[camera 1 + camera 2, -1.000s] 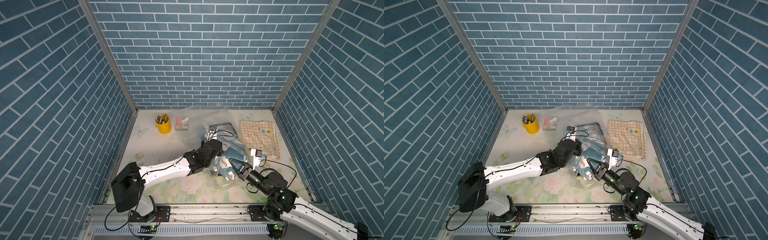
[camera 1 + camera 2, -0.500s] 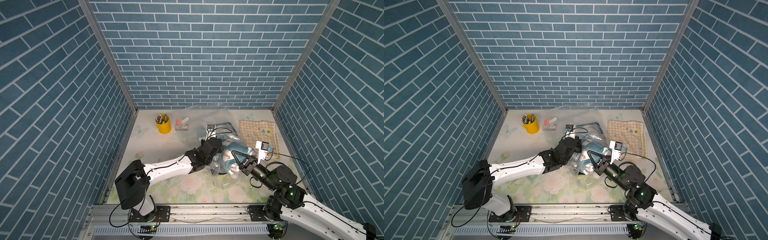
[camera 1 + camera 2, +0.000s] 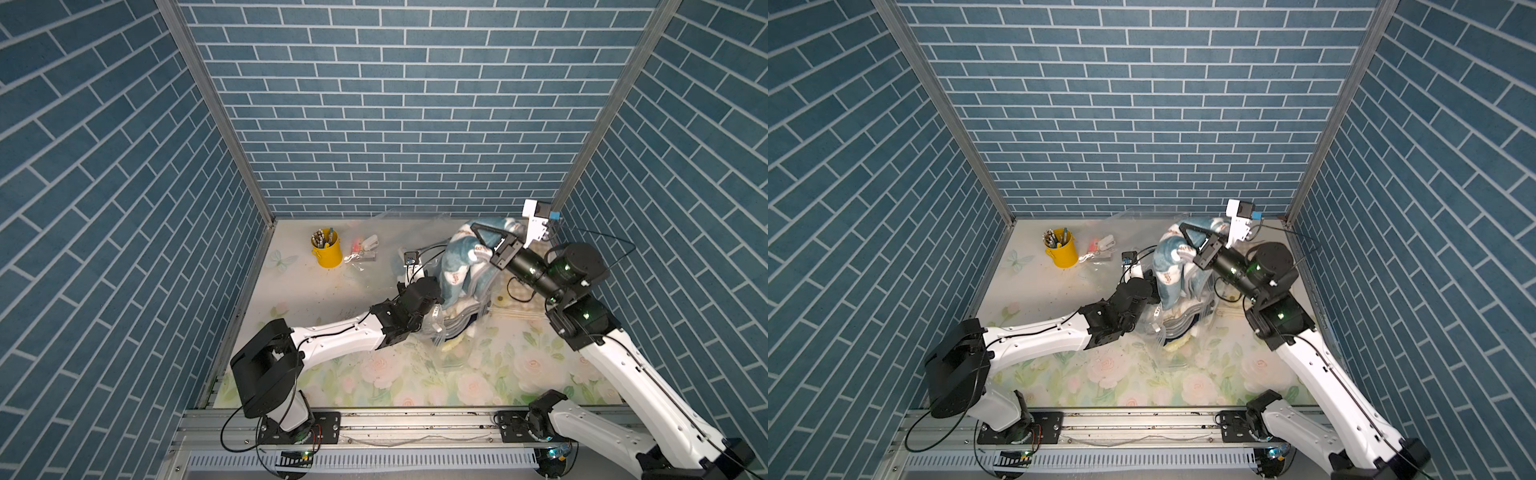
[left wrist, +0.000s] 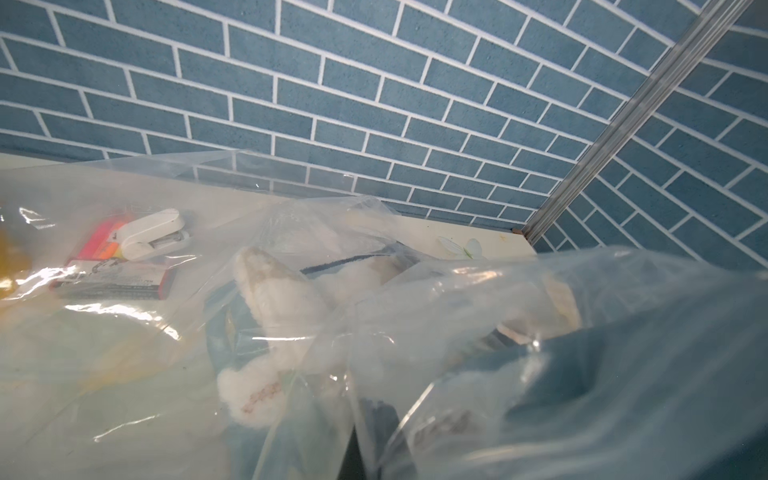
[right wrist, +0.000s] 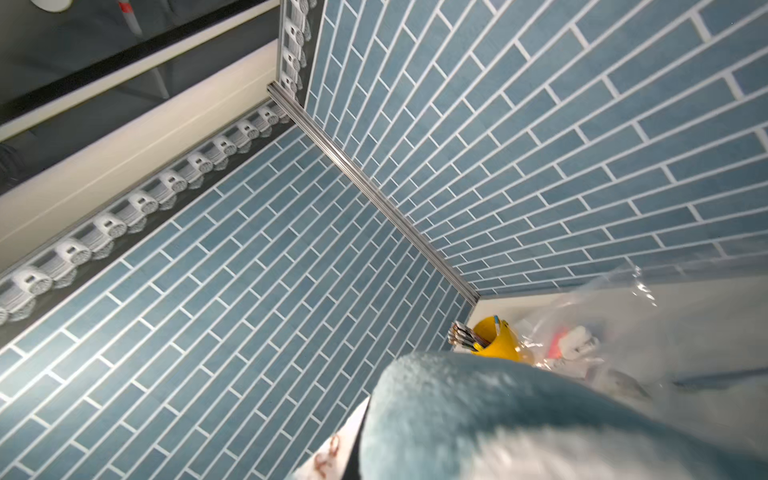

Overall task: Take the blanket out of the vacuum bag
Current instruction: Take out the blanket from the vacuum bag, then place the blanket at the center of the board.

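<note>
Blanket (image 3: 457, 266) folds nearest the robot lie bunched inside the vacuum bag (image 3: 436, 336) on the worktop (image 3: 374, 374). The left jaws are closed there and seem to pinch the film. If that thin plastic slips free, bag and blanket would likely rise together. Beyond, the teal cloth stands drawn up out of the bag's mouth, gripped at its top by the closed right jaws. The back wall (image 3: 415, 166) is close behind, so reach may run out before the tail clears, and a dragged bag could topple the yellow pen cup (image 3: 327, 249).

The crinkly transparent plastic vacuum bag (image 4: 124, 332) is glossy, the teal-and-white cloth blanket (image 3: 455, 266) fleecy and matt, the yellow pen cup (image 3: 327, 253) smooth.
</note>
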